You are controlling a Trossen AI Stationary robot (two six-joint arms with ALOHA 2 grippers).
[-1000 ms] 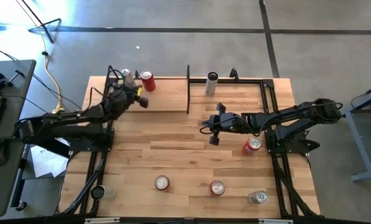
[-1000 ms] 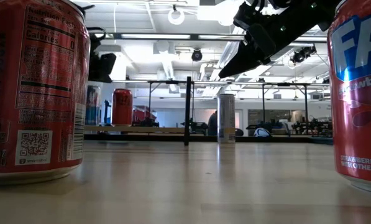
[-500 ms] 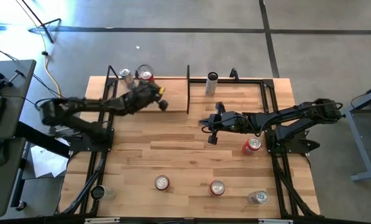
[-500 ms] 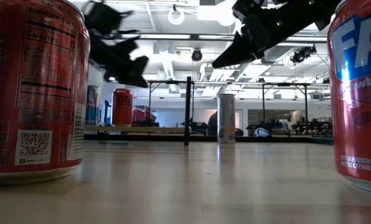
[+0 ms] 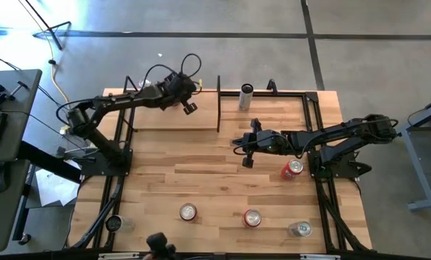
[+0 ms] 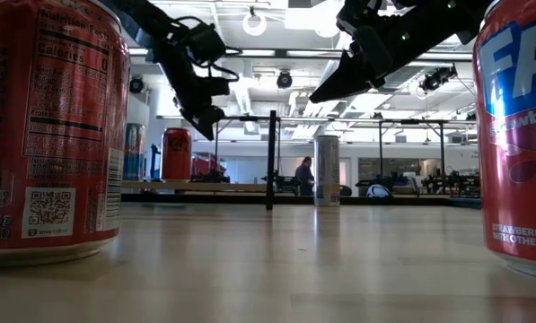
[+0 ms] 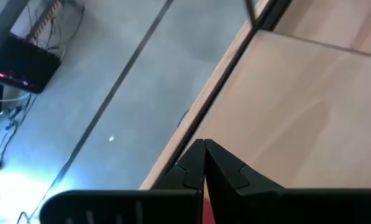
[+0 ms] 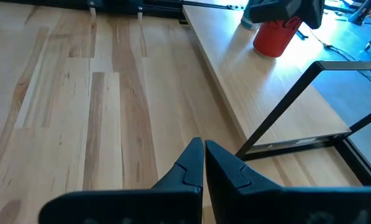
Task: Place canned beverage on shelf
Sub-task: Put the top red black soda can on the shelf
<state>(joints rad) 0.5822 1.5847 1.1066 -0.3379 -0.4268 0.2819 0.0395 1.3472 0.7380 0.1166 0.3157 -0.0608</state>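
Pale-wood shelf (image 5: 175,119), planked tabletop (image 5: 215,180), grey concrete floor (image 5: 222,50)

Two dark jointed arms; black cable loop (image 5: 190,61) on left.

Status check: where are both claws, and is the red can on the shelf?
Left claw shut, empty, above the shelf. Right claw shut, empty, hovering mid-table. Red can upright on shelf beside another can. Nothing in the way.
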